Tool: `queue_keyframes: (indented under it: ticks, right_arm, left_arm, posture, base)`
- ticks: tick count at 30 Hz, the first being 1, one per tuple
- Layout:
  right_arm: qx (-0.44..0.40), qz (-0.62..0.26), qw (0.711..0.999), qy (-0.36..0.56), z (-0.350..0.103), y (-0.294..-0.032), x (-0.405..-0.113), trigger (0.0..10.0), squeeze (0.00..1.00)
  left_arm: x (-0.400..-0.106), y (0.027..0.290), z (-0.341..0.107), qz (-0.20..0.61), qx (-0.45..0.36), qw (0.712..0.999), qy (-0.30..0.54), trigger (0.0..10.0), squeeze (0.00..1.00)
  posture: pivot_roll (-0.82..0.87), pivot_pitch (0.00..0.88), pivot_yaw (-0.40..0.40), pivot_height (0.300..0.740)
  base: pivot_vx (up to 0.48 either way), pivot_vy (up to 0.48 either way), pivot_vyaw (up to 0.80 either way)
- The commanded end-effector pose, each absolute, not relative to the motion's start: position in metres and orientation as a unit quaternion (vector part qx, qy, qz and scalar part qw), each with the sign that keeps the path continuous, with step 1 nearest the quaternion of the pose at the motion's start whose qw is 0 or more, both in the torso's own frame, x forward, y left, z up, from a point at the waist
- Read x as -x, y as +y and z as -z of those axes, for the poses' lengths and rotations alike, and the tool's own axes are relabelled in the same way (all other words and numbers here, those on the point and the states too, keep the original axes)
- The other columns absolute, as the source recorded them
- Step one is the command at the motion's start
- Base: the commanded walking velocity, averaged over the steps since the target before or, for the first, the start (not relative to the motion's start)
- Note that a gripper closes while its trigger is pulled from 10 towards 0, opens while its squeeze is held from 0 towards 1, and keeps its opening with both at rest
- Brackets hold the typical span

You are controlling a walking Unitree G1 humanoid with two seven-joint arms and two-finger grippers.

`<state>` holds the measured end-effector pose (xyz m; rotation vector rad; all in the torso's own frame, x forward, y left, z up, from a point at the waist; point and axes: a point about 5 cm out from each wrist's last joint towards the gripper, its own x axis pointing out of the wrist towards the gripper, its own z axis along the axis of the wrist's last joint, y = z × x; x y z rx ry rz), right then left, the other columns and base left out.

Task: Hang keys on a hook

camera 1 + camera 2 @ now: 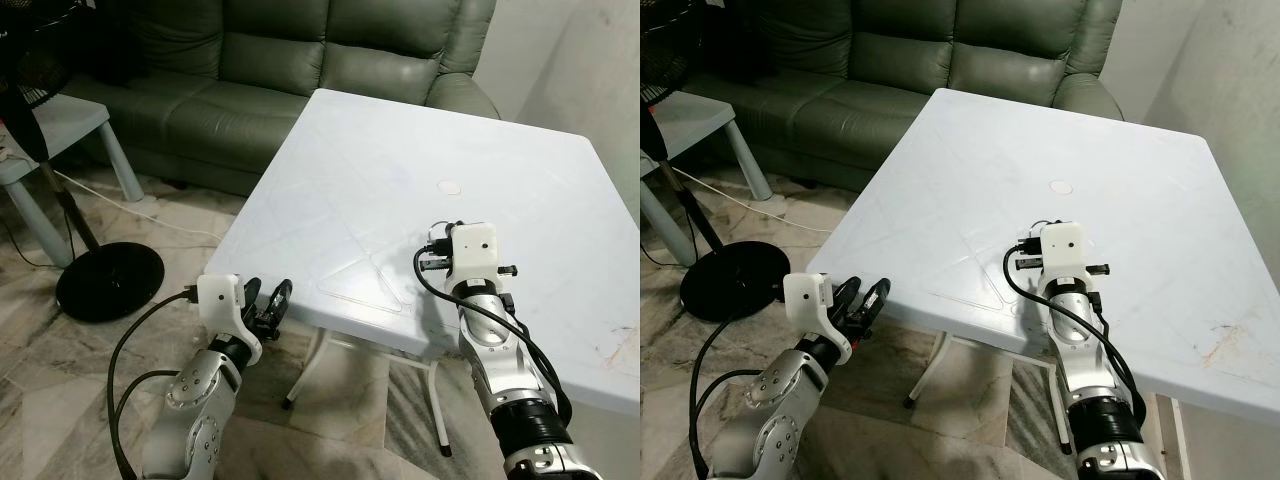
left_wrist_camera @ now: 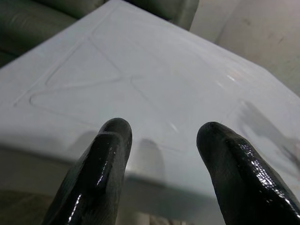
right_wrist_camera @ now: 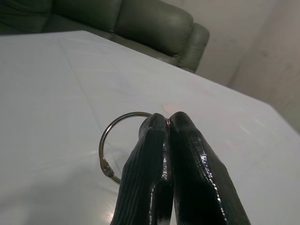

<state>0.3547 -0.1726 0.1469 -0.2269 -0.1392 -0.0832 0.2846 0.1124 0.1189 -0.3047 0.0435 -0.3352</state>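
Note:
A metal key ring (image 3: pixel 101 147) stands out to one side of my right gripper (image 3: pixel 168 119), which is shut on the ring's edge just above the white table (image 1: pixel 380 160). In the eye views the white wrist housing (image 1: pixel 471 252) of that arm hangs over the table's near part. My left gripper (image 1: pixel 268 300) is lower, just in front of the table's near left edge. Its two black fingers (image 2: pixel 105 154) are open with nothing between them and point at the tabletop.
A green sofa (image 1: pixel 250 70) runs along the far side of the table. At the left are a black fan base (image 1: pixel 108 280) and a pale side table (image 1: pixel 60 125) on the marble floor. A small round mark (image 1: pixel 450 186) sits mid-table. A wall rises at the right.

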Motion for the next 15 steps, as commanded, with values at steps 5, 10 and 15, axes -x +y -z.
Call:
queue_keyframes:
  ticks: [5, 10, 15]
  right_arm:
    - [0.111, 0.066, 0.987, -0.1, -0.157, -0.178, -0.351, 10.0, 0.0]
    - [0.039, 0.059, 0.994, -0.078, -0.152, -0.175, -0.347, 10.0, 0.0]
    - [0.033, 0.05, 0.997, -0.049, -0.142, -0.177, -0.338, 10.0, 0.0]
  left_arm:
    - [-0.287, 0.112, -0.119, 0.157, 0.153, 0.975, 0.016, 10.0, 0.0]
    - [-0.29, 0.114, -0.121, 0.153, 0.164, 0.974, 0.015, 10.0, 0.0]
    - [-0.293, 0.115, -0.122, 0.151, 0.167, 0.974, 0.011, 10.0, 0.0]
  posture:
    - [0.1, 0.089, -0.09, 0.74]
    - [0.1, 0.077, -0.091, 0.74]
    - [0.09, 0.062, -0.09, 0.74]
  base:
    - [0.0, 0.0, 0.0]
    - [0.0, 0.0, 0.0]
    - [0.0, 0.0, 0.0]
